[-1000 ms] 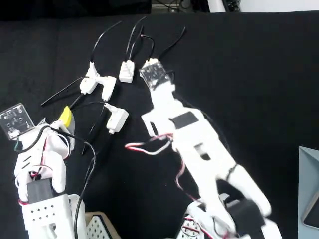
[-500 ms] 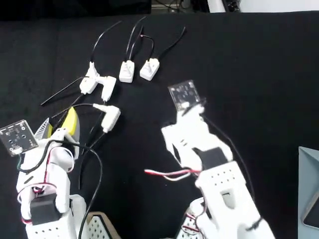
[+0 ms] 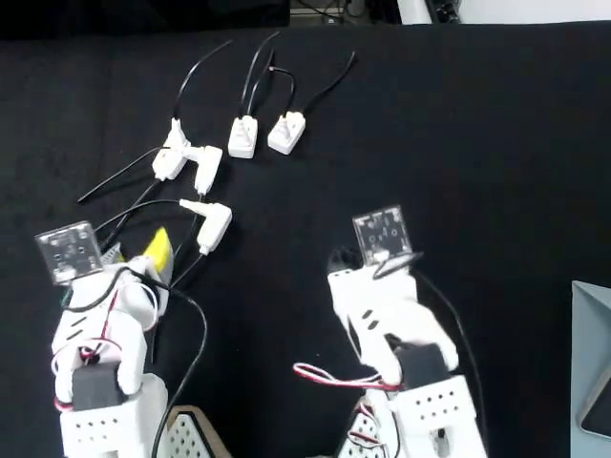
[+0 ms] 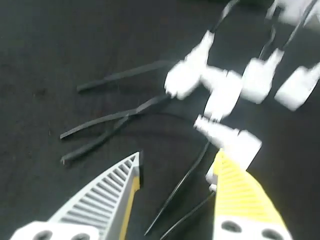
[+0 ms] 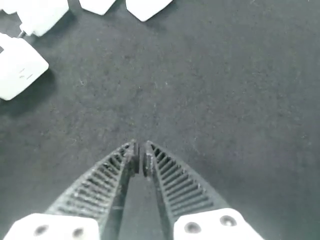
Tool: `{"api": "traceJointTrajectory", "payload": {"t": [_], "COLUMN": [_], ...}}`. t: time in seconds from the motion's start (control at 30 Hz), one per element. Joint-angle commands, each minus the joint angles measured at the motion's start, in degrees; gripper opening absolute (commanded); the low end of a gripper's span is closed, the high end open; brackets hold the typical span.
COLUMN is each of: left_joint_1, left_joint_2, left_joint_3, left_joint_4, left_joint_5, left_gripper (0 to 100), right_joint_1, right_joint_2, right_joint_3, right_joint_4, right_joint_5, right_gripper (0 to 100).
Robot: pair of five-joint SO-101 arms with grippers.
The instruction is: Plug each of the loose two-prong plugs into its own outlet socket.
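Note:
Near the cloth's middle left lies a white plug joined to a socket, each on a black cord; in the left wrist view the plug (image 4: 231, 140) sits just past the yellow fingertip. My left gripper (image 3: 136, 252) (image 4: 175, 167) stands open a little short of it, holding nothing. Farther back are a joined white plug-and-socket pair (image 3: 188, 160) (image 4: 202, 80) and two separate white pieces (image 3: 243, 136) (image 3: 286, 132). My right gripper (image 3: 337, 260) (image 5: 140, 151) is shut and empty over bare cloth, well short of the white pieces (image 5: 20, 65).
Thin black cords (image 3: 124, 172) fan out from the white pieces toward the far edge and the left. A grey object (image 3: 592, 363) stands at the right edge. Both arm bases occupy the near edge.
My right arm has drawn back from the far white piece toward the near edge, leaving that piece on the cloth. The left arm has shifted slightly right, and the joined plug was nudged a little.

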Motion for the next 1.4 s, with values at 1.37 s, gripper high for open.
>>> {"api": "traceJointTrajectory", "payload": {"t": [1.37], "left_joint_1": [0.7], "left_joint_2": [-2.1], "left_joint_3": [9.2], "left_joint_4": [-0.3], "left_joint_5": [-6.6], "left_gripper": [23], "right_joint_1": [0.6], "right_joint_2": [-17.5], "right_joint_3": [4.2], "right_joint_4": [29.8], "right_joint_5": [0.1], "right_gripper": [2.3]}}
